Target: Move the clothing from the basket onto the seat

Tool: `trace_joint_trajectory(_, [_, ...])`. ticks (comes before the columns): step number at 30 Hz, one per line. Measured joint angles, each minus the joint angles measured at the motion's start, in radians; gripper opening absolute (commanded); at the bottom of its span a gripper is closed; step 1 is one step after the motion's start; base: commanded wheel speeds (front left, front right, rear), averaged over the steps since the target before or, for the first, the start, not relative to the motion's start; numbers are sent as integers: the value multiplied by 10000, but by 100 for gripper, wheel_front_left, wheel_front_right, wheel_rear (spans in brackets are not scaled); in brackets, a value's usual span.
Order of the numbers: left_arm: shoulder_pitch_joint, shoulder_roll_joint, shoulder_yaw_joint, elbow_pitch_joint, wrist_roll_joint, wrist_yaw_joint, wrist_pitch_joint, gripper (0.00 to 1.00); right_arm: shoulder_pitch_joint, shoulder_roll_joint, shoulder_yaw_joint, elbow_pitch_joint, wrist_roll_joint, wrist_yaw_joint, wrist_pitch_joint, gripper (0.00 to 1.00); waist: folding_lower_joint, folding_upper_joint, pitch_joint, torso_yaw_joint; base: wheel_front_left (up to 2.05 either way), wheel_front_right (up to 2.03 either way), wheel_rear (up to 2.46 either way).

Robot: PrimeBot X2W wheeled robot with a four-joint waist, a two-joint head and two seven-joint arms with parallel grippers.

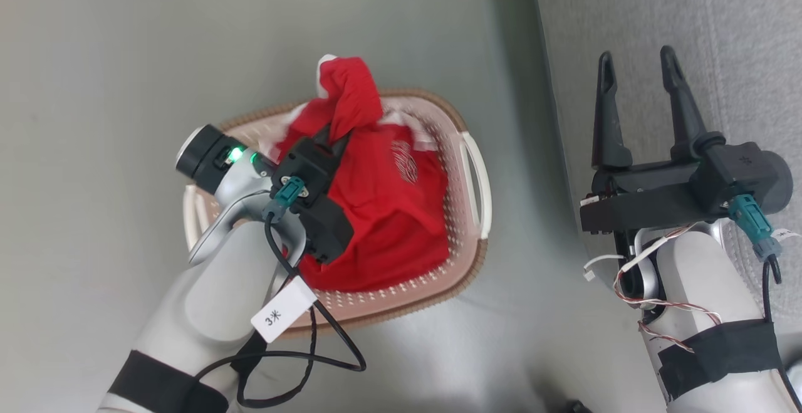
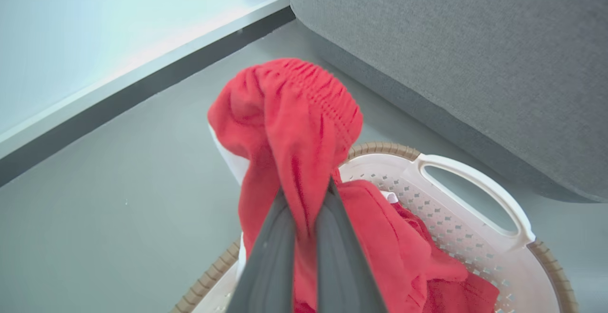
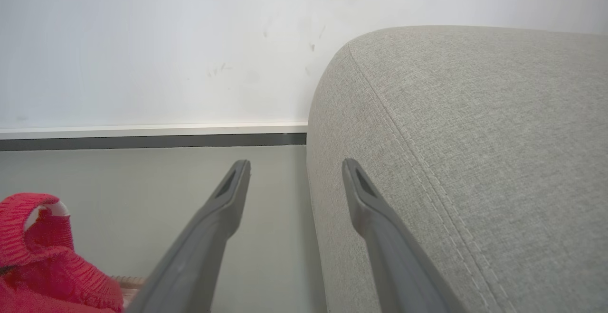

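Left claw (image 1: 333, 139) pressed together, pinching a bunched fold of red shorts (image 2: 289, 104), elastic waistband uppermost, held above the laundry basket (image 1: 467, 269); a red jersey (image 1: 382, 212) lies inside it, and the sofa (image 1: 689, 18) is just beside. Right claw (image 1: 636, 65) spread, holding nothing, over the sofa edge. Fabric judged light, limp and slippery: a thick gather near the waistband should hold best, while 1 thin layer may slide out.

**Left arm** (image 1: 207, 294) and **right arm** (image 1: 695, 275): pale grey shells, black tape (image 1: 720, 350) bands, black wrist housings with teal connectors (image 1: 288, 190), long dark tapered jaws. Left: green lamp (image 1: 237, 155), looped black cable (image 1: 276, 251), white tag (image 1: 283, 318) marked "3米". Right: red-white twisted wires (image 1: 664, 303).
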Motion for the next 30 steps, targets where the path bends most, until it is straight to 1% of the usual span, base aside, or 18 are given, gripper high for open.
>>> trace_joint_trajectory(2, [-21, 2, -40, -196, -4, -71, 0, 0, -2, -23, -8, 188, 12, 92, 0, 100, -1, 0, -257, 100, 0, 0, 0])
trace_joint_trajectory(13, [-444, 15, -94, -853, -284, -86, -27, 0, -54, -130, -100, 928, 104, 483, 0, 100, -1, 0, -1561, 576, 0, 0, 0])
trace_joint_trajectory(22, [-469, 128, -54, -928, -815, -155, -29, 0, -65, -115, 167, 1643, 163, 953, 0, 100, -1, 0, -2761, 897, 0, 0, 0])
trace_joint_trajectory(30, [-457, 201, -150, -663, -1361, -155, -29, 0, -66, -77, 631, 2376, 188, 1490, 0, 100, -1, -1, -3835, 1047, 0, 0, 0])
